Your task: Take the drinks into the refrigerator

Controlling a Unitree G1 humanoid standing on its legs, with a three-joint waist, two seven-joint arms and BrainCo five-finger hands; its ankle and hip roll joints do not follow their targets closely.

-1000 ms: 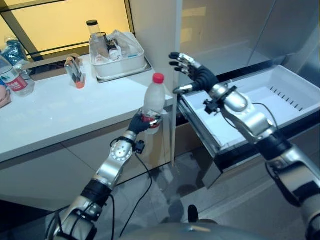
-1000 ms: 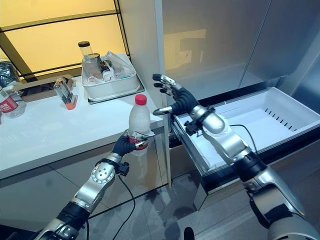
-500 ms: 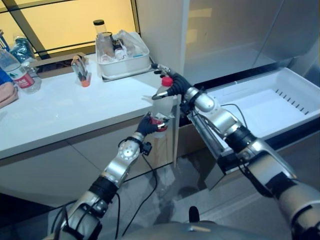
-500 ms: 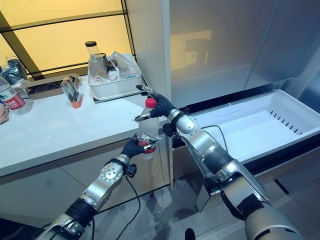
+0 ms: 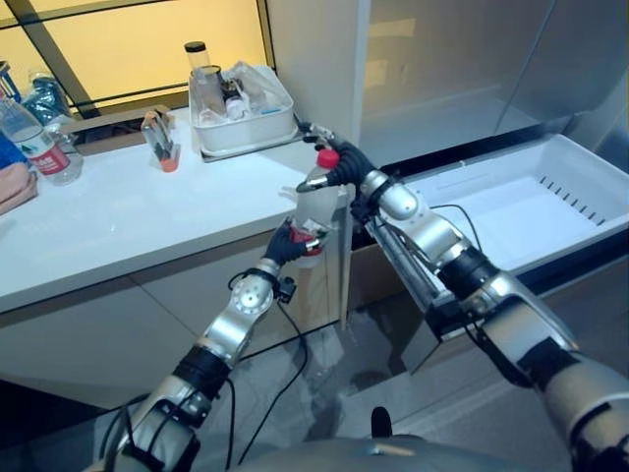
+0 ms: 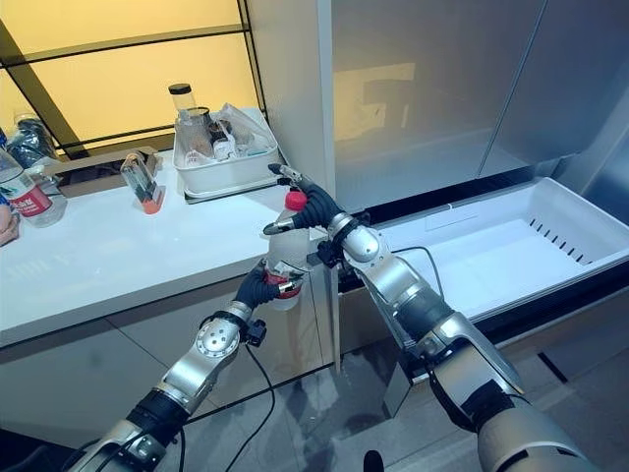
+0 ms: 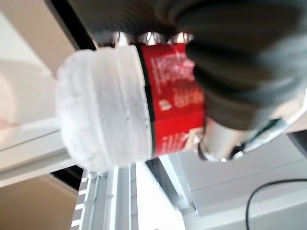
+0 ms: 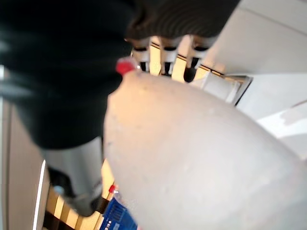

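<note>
Bottle: I see a clear plastic bottle (image 5: 313, 208) with a red cap and a red label band, held upright in the air just off the front corner of the white counter (image 5: 118, 231), between both hands.
Left hand: my left hand (image 5: 288, 241) grips the bottle low down. Its wrist view shows the fingers and thumb curled round the red label (image 7: 173, 98), with the ribbed base of the bottle sticking out past them.
Right hand: my right hand (image 6: 313, 209) is at the bottle's top. In the eye views its thumb lies against the shoulder and its fingers reach past the cap. Its wrist view shows the thumb pressed on the pale bottle wall (image 8: 201, 172) and the fingers beyond the red cap; the hand is still open round the neck, not gripping it.
Label print: white writing is on the red band in the left wrist view; I cannot make it out.
Refrigerator drawer: a white drawer (image 5: 580, 172) stands pulled out to the right of the counter, under the grey refrigerator doors (image 6: 432, 88). I see nothing lying in it.
White bin: a white bin (image 5: 244, 128) at the back of the counter holds a jar with a dark lid and crumpled clear packaging.
Other bottles: further bottles (image 5: 34, 147) stand at the counter's far left end, one with a red label.
Small item: an orange-based object (image 5: 160, 143) stands near the bin.
</note>
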